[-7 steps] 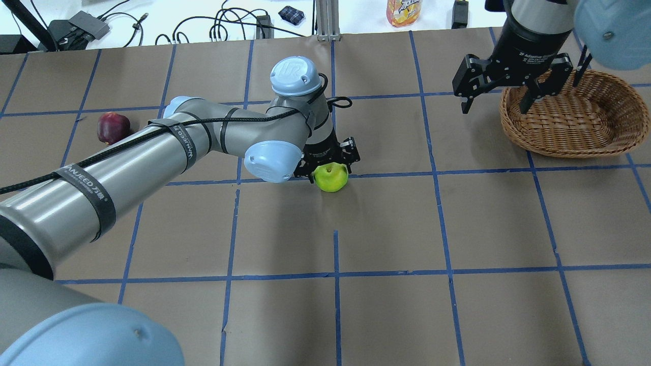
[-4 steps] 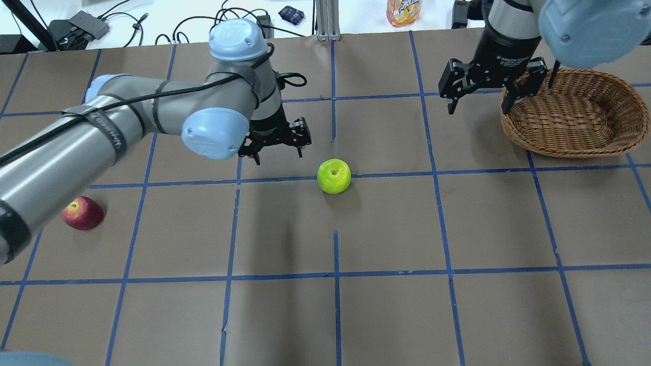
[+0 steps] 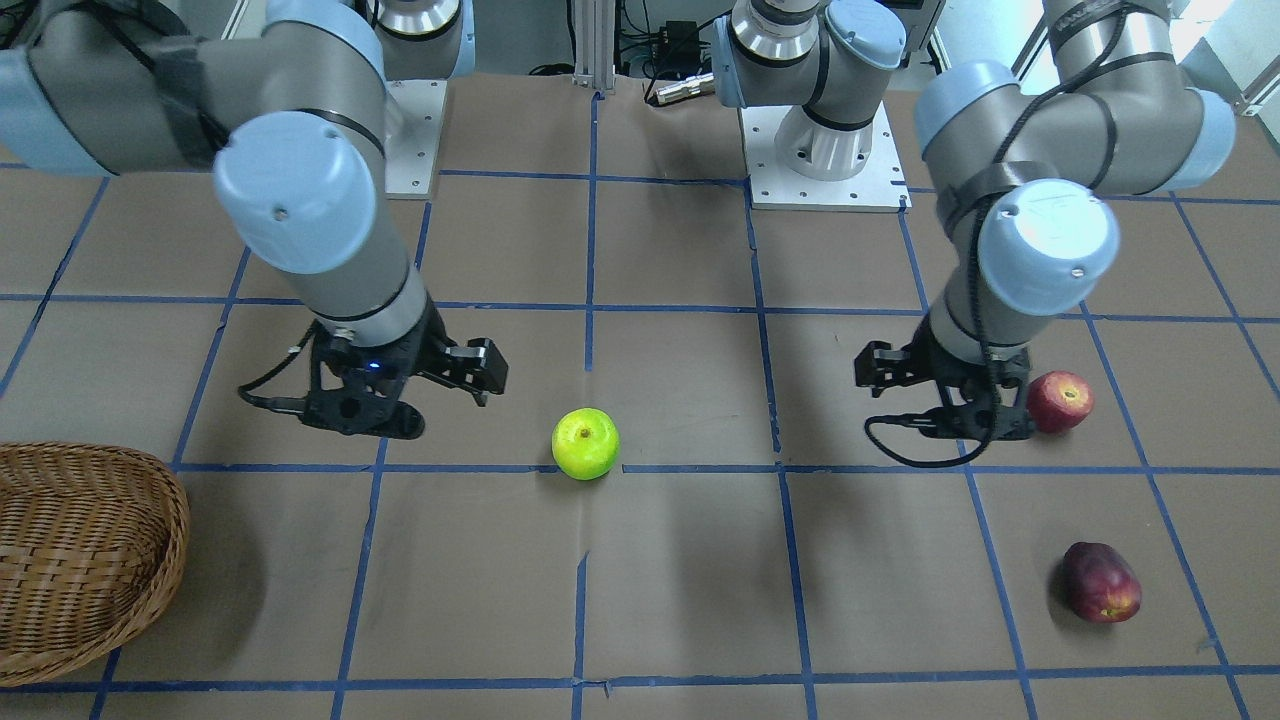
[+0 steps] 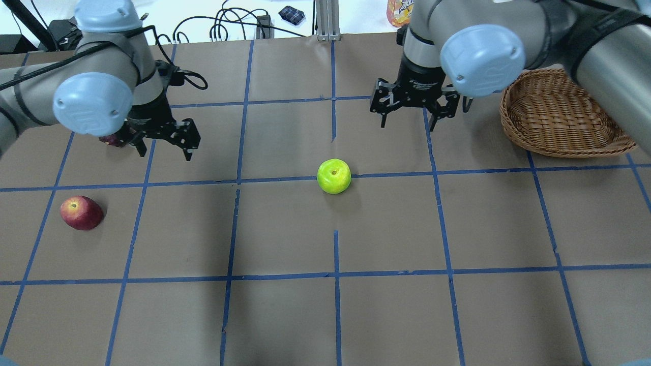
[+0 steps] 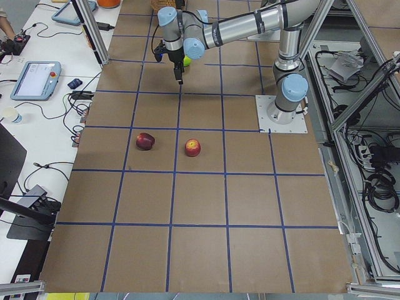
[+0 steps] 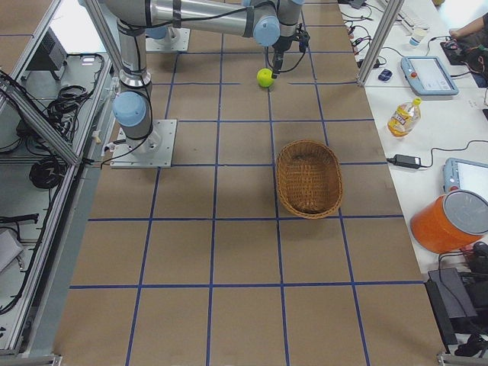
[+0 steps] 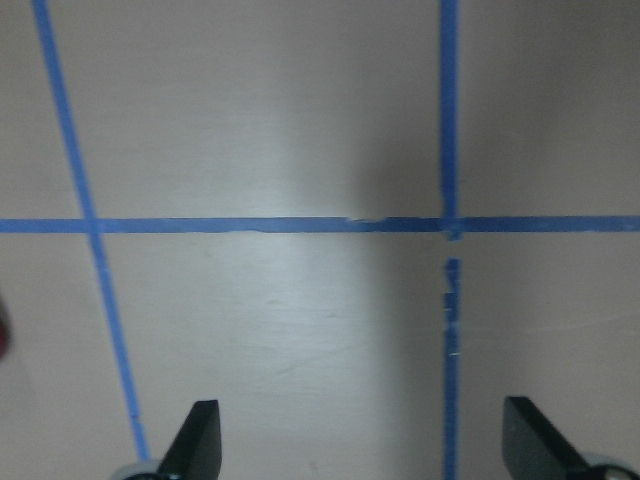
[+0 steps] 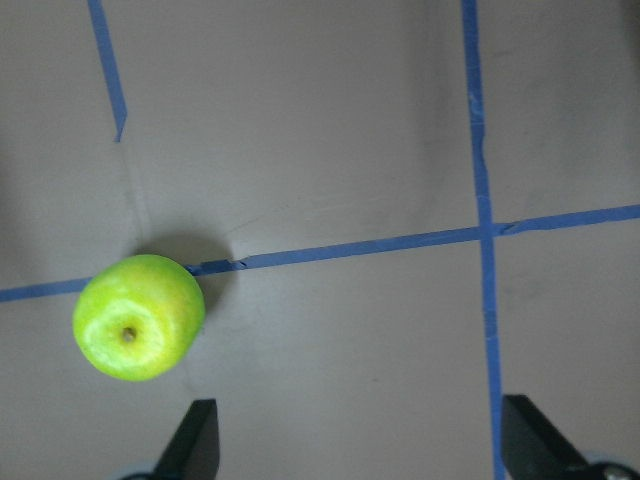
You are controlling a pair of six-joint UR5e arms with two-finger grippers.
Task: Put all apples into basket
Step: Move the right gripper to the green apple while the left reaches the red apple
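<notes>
The yellow-green apple (image 4: 333,176) lies alone on the table's middle (image 3: 585,443) and shows at the lower left of the right wrist view (image 8: 138,317). My right gripper (image 4: 408,119) is open, empty and raised, between that apple and the wicker basket (image 4: 559,150), which is empty. My left gripper (image 4: 164,147) is open and empty above the table's left part (image 3: 935,410). It partly hides the dark maroon apple (image 4: 113,140) in the overhead view; that apple shows whole in the front view (image 3: 1100,582). The red apple (image 4: 81,213) lies nearer the robot (image 3: 1060,401).
Brown paper with blue tape lines (image 4: 335,274) covers the table. A juice bottle (image 4: 404,10) and cables (image 4: 224,25) lie beyond its far edge. The left wrist view shows only bare paper between the fingertips (image 7: 200,435).
My left gripper has come off the yellow-green apple, open, and swung left toward the red apple. My right gripper has moved left from beside the basket. The yellow-green apple stays put.
</notes>
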